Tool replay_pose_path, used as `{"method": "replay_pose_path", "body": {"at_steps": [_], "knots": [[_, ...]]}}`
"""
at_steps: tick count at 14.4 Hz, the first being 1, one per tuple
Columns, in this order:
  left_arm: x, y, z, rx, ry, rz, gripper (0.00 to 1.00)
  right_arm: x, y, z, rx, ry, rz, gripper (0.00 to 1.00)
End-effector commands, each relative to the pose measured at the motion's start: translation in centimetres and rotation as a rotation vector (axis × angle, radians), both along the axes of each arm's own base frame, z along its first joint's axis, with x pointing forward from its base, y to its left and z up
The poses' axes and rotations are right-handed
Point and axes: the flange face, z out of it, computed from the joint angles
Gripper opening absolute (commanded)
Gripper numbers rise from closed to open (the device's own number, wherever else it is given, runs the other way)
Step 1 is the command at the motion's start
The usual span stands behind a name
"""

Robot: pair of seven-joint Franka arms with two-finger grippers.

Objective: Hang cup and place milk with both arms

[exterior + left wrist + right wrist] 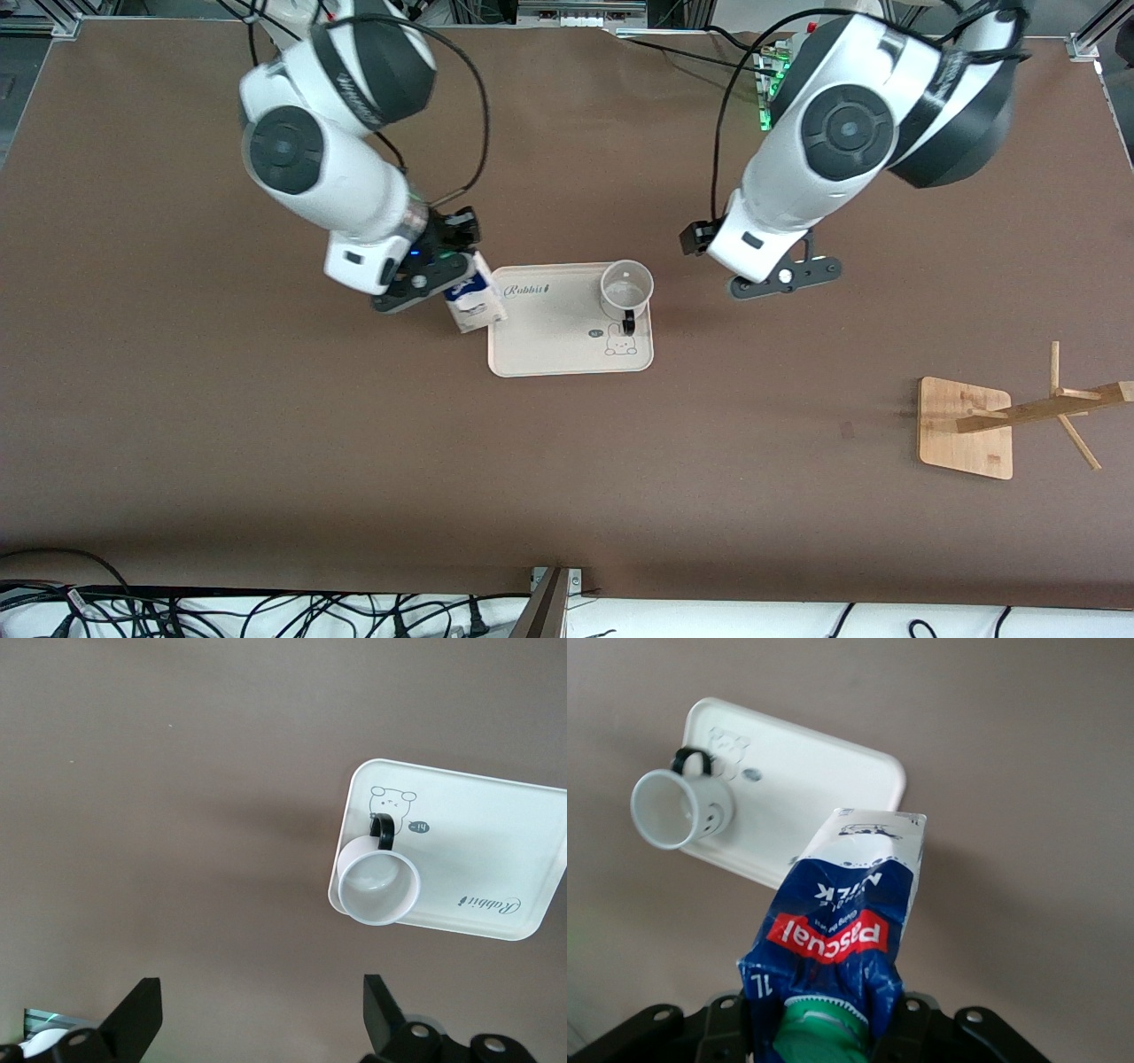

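Note:
The milk (pixel 842 904), a blue and white carton with a green cap, hangs tilted in my right gripper (pixel 822 1019), which is shut on its gabled top. In the front view the milk (pixel 474 303) is over the tray's edge at the right arm's end, under the right gripper (pixel 436 264). The cup (pixel 626 288), white with a black handle, stands upright on the tray (pixel 549 341) at its corner toward the left arm. My left gripper (pixel 261 989) is open with nothing between its fingers. It hovers over bare table beside the cup (pixel 379 889), at the left arm's end of the tray.
The cream tray (pixel 478 842) with a rabbit print lies mid-table. A wooden rack (pixel 966 425) with pegs on a square base stands nearer the front camera, at the left arm's end of the table. Brown table surface surrounds both.

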Motion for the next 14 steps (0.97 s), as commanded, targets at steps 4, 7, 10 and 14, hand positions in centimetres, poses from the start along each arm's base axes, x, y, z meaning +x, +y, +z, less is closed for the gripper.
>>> {"method": "replay_pose_path", "body": {"at_steps": [4,7,10,14], "knots": [[-0.3,-6.9,-6.4,-0.050,-0.067,-0.050,1.00,3.3,-12.7,2.1,-0.055,0.002,-0.186,0.51],[-1.7,-10.6,-9.8,-0.045,-0.071,-0.074,1.00,4.2,-17.1,2.2,-0.116,-0.032,-0.143,0.51],[-1.5,-12.4,-14.3,0.001,-0.113,-0.037,1.00,4.7,-21.3,2.0,-0.130,-0.025,-0.066,0.51],[-2.3,-14.8,-20.4,0.030,-0.129,-0.028,1.00,4.7,-25.3,0.8,-0.135,0.036,-0.044,0.51]]}}
